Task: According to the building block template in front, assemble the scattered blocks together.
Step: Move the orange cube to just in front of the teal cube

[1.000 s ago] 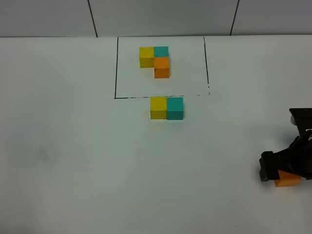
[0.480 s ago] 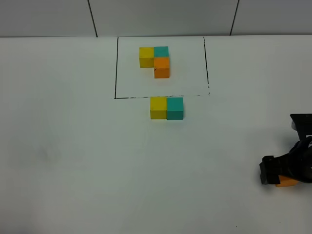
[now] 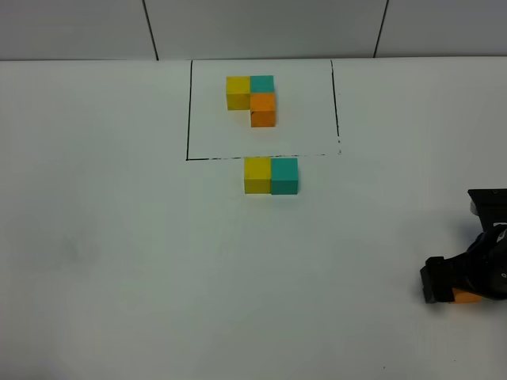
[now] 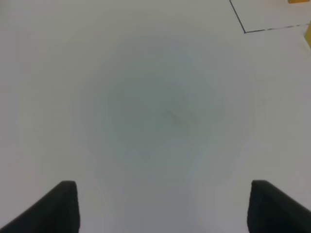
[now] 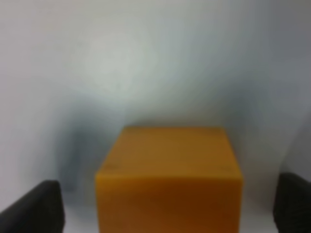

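Observation:
The building block template [image 3: 251, 99] is a yellow, teal and orange L-cluster inside a black-lined rectangle [image 3: 188, 111] at the back of the table. A yellow cube [image 3: 257, 175] and a teal cube [image 3: 284, 175] sit side by side, touching, just in front of the frame. The orange cube [image 3: 467, 297] lies at the right edge, mostly covered by my right gripper [image 3: 463, 279]. In the right wrist view the orange cube [image 5: 170, 170] sits between the spread fingertips [image 5: 34, 206], with gaps on both sides. My left gripper [image 4: 165, 208] is open and empty over bare table.
The left wrist view shows the frame's corner line [image 4: 243, 30] and a sliver of the yellow cube [image 4: 308, 36] at the image edge. The left arm is outside the exterior view. The white table [image 3: 119, 261] has a wall behind it.
My right gripper has sunk lower over the orange cube, so less of the cube shows in the exterior view. The yellow and teal cubes and the template have not moved.

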Available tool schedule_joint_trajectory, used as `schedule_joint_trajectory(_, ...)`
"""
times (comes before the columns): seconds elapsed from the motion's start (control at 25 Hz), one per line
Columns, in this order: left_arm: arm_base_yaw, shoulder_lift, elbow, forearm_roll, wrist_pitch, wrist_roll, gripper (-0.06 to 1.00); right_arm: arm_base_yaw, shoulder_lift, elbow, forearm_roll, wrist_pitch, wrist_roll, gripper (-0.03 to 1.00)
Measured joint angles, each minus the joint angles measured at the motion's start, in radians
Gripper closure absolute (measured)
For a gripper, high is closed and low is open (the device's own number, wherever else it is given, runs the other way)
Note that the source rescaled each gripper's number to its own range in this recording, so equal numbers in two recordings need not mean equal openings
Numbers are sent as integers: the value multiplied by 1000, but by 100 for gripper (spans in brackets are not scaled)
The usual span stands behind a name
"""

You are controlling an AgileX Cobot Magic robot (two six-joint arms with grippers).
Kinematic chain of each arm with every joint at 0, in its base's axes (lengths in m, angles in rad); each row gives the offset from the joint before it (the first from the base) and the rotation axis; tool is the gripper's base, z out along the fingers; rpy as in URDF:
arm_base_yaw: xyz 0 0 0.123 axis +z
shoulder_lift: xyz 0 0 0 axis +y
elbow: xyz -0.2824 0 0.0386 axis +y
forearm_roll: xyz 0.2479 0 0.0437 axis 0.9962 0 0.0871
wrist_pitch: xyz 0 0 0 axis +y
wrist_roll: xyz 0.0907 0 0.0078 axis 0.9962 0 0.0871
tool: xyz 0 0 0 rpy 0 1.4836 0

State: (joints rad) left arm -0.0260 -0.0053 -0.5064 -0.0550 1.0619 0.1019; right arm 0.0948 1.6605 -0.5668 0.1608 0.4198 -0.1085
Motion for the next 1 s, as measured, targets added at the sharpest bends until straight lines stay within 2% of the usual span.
schedule_joint_trajectory(0.12,0,0,0,0,0,0,30,0,0,0,-5,0,-2,31)
schedule_joint_trajectory(0.2,0,0,0,0,0,0,30,-1,0,0,-5,1,-2,43)
schedule_joint_trajectory(0.28,0,0,0,0,0,0,30,-1,1,0,0,1,-1,62)
schedule_joint_trajectory(0.36,0,0,0,0,0,0,30,-1,4,0,4,1,13,95)
schedule_joint_trajectory(0.6,0,0,0,0,0,0,30,29,-12,-2,32,26,63,96)
schedule_joint_trajectory(0.84,0,0,0,0,0,0,30,122,-110,-71,8,170,229,96)
schedule_joint_trajectory(1.0,0,0,0,0,0,0,30,248,-148,-104,-76,298,354,96)
